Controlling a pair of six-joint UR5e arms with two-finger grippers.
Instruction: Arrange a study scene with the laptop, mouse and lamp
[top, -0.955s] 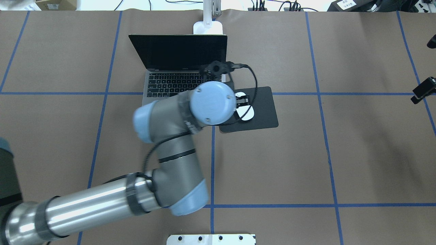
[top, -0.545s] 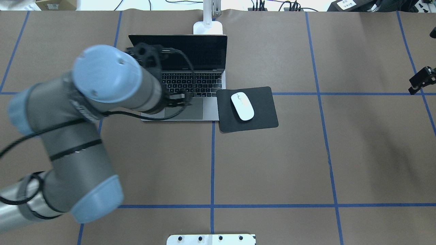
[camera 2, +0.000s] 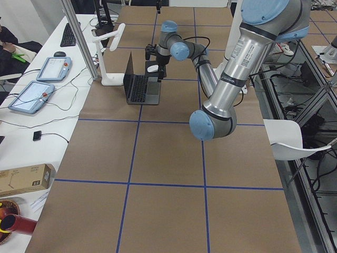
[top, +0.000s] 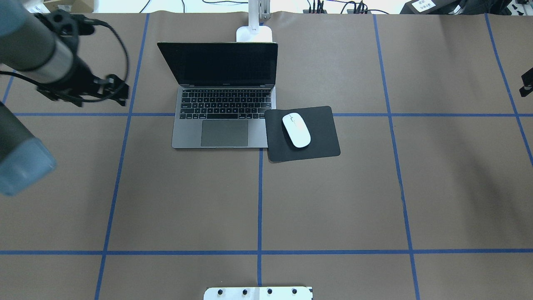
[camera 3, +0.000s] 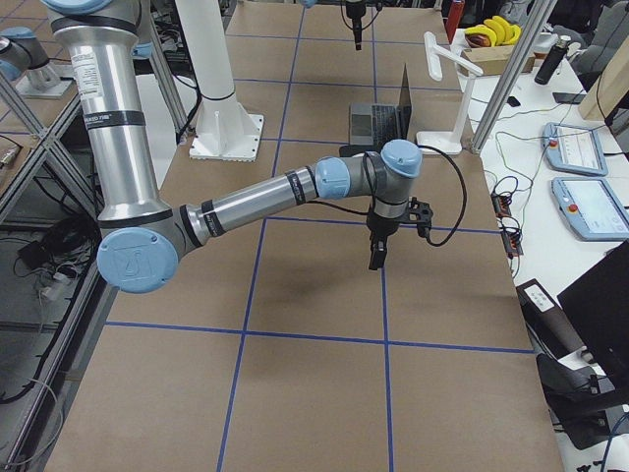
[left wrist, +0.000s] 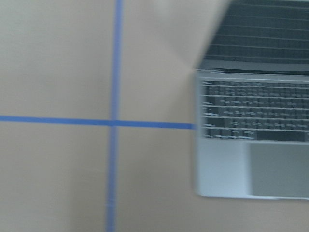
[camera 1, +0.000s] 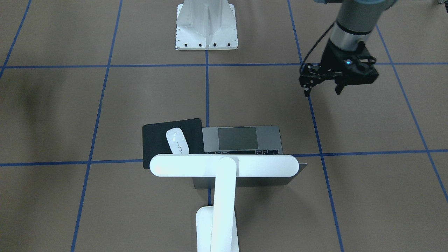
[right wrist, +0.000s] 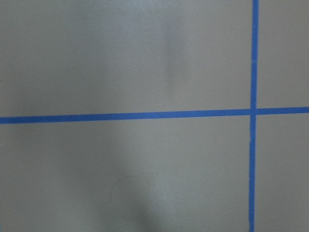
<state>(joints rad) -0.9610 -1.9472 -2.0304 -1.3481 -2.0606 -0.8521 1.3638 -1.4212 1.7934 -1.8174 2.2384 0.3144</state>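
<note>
Laptop (top: 225, 112) is sitting open on the brown-papered table (top: 333, 208), dark screen tilted back, keyboard and trackpad facing the robot. A flat black mat (top: 322, 137) is lying at the laptop's right edge, touching it or v. nearly so. The mouse (top: 296, 130) is resting on the half of that mat nearer the laptop, long axis running roughly front to back w/ a slight slant. The lamp (camera 1: 224, 166) is standing behind the laptop's lid, on the side away from the robot. Its base is sitting just beyond the lid, and its long light bar is stretching level across, above the lid's top edge.

The left gripper (camera 1: 322, 92) is hovering out to the laptop's left, well apart from it and off the table. Its fingers are pointing down and standing apart, w/ nothing between them. The left wrist cam, blurred, is catching the laptop's left front corner plus blue tape lines crossing beside it.

The right gripper (camera 3: 376, 254) is hanging well off to the laptop's right, far past the mat, pointing down over bare paper. Whether its jaws are apart or together: cannot tell, since the overhead view is showing only a dark sliver at the edge.

A white ribbed mount (camera 1: 206, 26) is sitting on the robot's side of the laptop, well apart from it.
</note>
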